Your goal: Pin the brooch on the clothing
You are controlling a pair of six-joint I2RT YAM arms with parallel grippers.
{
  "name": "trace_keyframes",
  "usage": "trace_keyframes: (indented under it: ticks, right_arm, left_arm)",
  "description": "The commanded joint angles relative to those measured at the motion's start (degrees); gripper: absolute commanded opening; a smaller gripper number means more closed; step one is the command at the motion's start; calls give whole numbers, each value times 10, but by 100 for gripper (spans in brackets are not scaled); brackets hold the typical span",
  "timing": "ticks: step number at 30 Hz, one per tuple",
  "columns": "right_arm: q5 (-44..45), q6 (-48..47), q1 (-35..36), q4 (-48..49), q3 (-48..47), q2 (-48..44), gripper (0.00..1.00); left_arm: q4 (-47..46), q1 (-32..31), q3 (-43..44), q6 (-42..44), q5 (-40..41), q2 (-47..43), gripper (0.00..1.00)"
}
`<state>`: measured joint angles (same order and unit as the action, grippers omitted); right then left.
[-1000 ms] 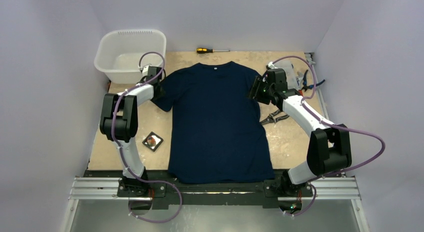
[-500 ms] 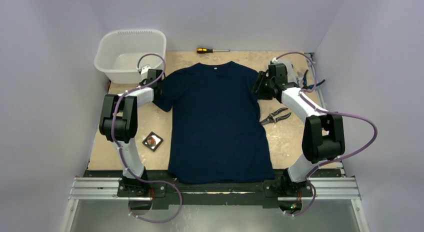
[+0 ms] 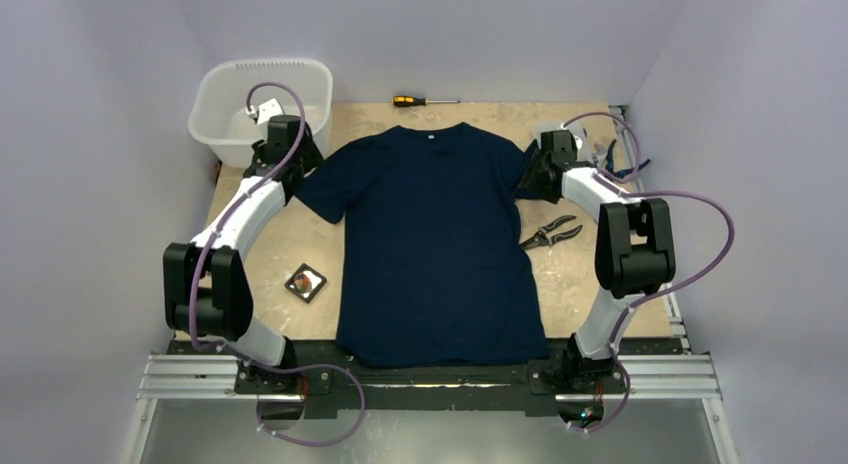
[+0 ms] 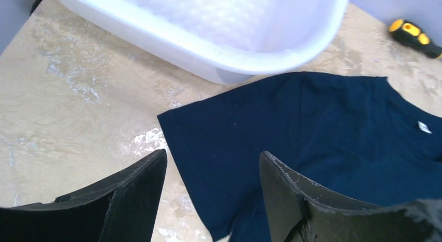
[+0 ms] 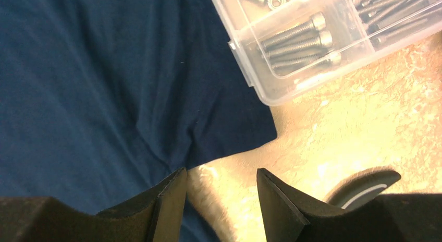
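The navy T-shirt lies flat on the table, collar and white label at the far side. The reddish-orange brooch sits in a small black tray left of the shirt, far from both grippers. My left gripper is open and empty above the left sleeve; in the left wrist view its jaws stand wide apart over the sleeve edge. My right gripper is open and empty at the right sleeve; in the right wrist view its left finger is over the sleeve hem, and bare table lies between the jaws.
A white plastic tub stands at the back left, close behind the left wrist. A yellow-handled screwdriver lies behind the collar. A clear box of screws touches the right sleeve. Pliers lie right of the shirt.
The left gripper has pulled back toward the tub and its arm has stretched out; the left sleeve now lies spread farther left. The right gripper has moved down and to the right along the right sleeve.
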<state>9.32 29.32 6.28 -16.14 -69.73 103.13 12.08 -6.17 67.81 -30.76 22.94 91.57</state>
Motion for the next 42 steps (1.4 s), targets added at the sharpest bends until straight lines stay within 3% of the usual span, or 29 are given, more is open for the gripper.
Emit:
trace_keyframes:
  ticks: [1, 7, 11, 20, 24, 35, 42]
  right_arm:
    - [25, -6, -8, 10, -40, 35, 56]
    - [53, -18, -19, -12, -99, 104, 55]
    - [67, -24, -22, -22, -115, 132, 50]
    - [60, -30, -61, -26, -109, 146, 7]
    - [54, -26, -89, -23, -88, 123, 0]
    - [65, -24, -113, -33, -84, 114, 1]
    - [-18, -48, -109, -43, -115, 74, 27]
  left_arm:
    - [38, -4, -12, 19, -38, -72, 65]
    - [70, -4, -45, 36, -77, -141, 65]
    - [86, -4, -69, 50, -76, -185, 65]
    - [89, -3, -106, 68, -76, -214, 65]
    - [86, -3, -111, 68, -79, -211, 65]
    - [82, -3, -115, 72, -85, -210, 65]
    - [81, -3, -113, 76, -87, -212, 65]
